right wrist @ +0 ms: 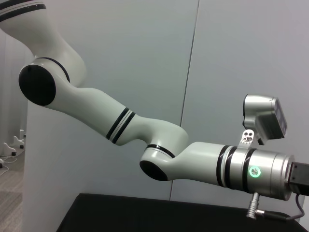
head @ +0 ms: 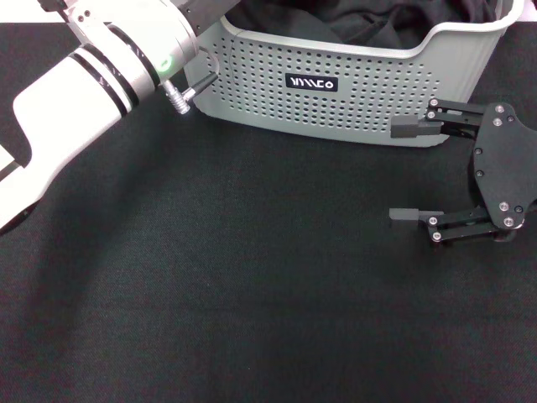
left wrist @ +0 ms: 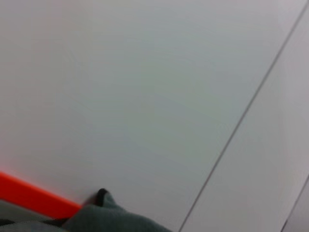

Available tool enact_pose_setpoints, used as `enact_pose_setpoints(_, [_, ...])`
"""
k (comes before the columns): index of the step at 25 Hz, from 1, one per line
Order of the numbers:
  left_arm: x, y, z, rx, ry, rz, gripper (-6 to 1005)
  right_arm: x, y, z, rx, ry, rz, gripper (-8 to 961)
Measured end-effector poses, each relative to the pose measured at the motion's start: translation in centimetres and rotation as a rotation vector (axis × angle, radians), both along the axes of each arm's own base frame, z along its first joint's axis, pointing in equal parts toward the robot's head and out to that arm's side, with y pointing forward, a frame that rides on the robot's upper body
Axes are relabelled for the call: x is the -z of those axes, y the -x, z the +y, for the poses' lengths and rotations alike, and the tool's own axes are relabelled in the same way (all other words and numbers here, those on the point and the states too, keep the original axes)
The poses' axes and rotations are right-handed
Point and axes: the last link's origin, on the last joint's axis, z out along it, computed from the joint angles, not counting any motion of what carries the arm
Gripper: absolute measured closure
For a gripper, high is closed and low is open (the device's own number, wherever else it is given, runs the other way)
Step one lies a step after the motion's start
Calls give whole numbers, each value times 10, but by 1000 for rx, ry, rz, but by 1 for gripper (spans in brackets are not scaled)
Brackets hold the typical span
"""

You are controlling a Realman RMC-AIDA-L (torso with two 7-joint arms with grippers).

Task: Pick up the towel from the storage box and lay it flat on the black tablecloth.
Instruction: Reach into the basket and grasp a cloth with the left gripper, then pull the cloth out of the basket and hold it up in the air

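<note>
Black tablecloth (head: 252, 277) is spread nearest the camera and fills almost the whole head view; no towel has been laid on it yet. Behind it, the storage box (head: 336, 92) is seen at the far edge, with dark fabric (head: 352, 25) bundled inside. The left arm (head: 92, 75) is reached across to the box's left corner; its hand is hidden from the head view, so whether anything is gripped cannot be told. In the left wrist view, a grey fold of cloth with a dark tip, taken to be the towel (left wrist: 108, 217), is shown close to the lens beside an orange strip (left wrist: 34, 195), which suggests the pick-up is under way or just about to be made. The lift, carry and flattening appear still to be done. The right hand (head: 407, 172) is held wide apart and empty just in front of the box's right end. On the box's small black label (head: 311, 81), white stylised letters are printed that cannot be read with confidence.
</note>
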Motion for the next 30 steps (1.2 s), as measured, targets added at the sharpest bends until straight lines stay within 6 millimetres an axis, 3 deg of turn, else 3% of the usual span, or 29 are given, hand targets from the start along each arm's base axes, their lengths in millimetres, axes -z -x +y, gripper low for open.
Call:
enact_pose_setpoints(9, [-5,-7,-6,72,-18,-32,985,2,0,-1,3,9,-1,120])
enact_pose_setpoints(13, [-26,-22,-22,240,-61,-114,988,-2,-1,-2,15,-1,24,120])
enact_pose_setpoints(22, [-109,-29,-79,535,-192,-305,992,-25,1,3,48,-81,147,121])
enact_pose_setpoints(26, [-127,-25,-97,589,-222,-340,992,-45,4,2,51,-134,263,122])
enact_pose_setpoints(30, [-125,-14,-100,551,-236,-333,992,-59,6,2,60,-168,380,123])
